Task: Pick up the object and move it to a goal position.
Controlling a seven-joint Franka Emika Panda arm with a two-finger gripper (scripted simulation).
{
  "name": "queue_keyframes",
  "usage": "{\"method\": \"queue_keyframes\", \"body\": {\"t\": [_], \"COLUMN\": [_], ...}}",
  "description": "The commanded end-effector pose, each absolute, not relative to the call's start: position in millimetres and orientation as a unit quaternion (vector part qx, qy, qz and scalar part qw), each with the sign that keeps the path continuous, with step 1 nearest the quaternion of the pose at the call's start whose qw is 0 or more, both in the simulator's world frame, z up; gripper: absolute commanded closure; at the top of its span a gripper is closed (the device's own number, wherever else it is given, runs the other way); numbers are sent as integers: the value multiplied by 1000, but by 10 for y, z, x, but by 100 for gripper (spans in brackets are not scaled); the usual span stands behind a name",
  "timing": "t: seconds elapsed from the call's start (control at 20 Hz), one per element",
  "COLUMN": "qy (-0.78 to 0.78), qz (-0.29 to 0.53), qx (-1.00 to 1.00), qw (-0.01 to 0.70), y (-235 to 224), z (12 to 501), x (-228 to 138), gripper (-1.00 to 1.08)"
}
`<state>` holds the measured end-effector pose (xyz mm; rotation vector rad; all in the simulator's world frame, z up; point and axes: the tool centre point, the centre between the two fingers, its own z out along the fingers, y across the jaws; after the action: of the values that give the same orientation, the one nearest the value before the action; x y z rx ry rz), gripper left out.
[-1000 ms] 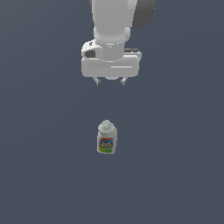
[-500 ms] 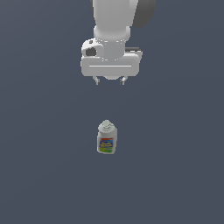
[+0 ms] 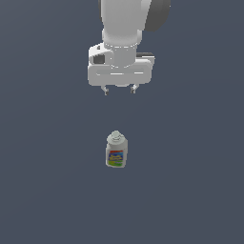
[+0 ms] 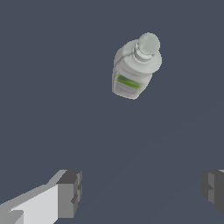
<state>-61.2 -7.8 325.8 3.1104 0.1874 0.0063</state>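
The small white plastic bottle (image 3: 116,151) stands upright on the flat dark grey-blue surface (image 3: 47,190), near the middle of the exterior view. Its round white cap (image 3: 115,138) is on top. A label (image 3: 115,157) faces the exterior camera, showing a red band at its upper edge, a blue field with yellow in the centre, and green at the base. In the wrist view the bottle (image 4: 135,68) is seen from above and at an angle, with the cap (image 4: 148,43) in place; the green part of the label (image 4: 128,82) and a greyish panel below it are visible on the side turned to that camera. Nothing touches the bottle in either view.

The gripper (image 3: 119,90) hangs above the bottle in the exterior view, well apart from it, with open space between the fingertips and the cap. Its two short fingers (image 3: 106,90) point downward from the white gripper body (image 3: 120,71). The jaws are spread, and the gap between them is wider than the bottle. The wrist view confirms this: one dark grey finger pad (image 4: 70,192) and the other (image 4: 213,190) sit at opposite sides of the picture, with bare surface between them. They grasp nothing.

Above the gripper body, the white arm (image 3: 123,21) rises out of the exterior view, with a dark grey joint housing (image 3: 159,14) on the exterior view's right.
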Motion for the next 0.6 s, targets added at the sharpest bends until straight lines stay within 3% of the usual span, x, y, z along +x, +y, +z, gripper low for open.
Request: {"method": "queue_keyframes", "body": {"t": [0.0,0.55], "qy": [77,195], "qz": [2,-1], "qx": [997,981], "qw": [13,14], "y": [-81,-102], "z": [3254,3212], "x": [-571,-284], "gripper": [-92,-92]}}
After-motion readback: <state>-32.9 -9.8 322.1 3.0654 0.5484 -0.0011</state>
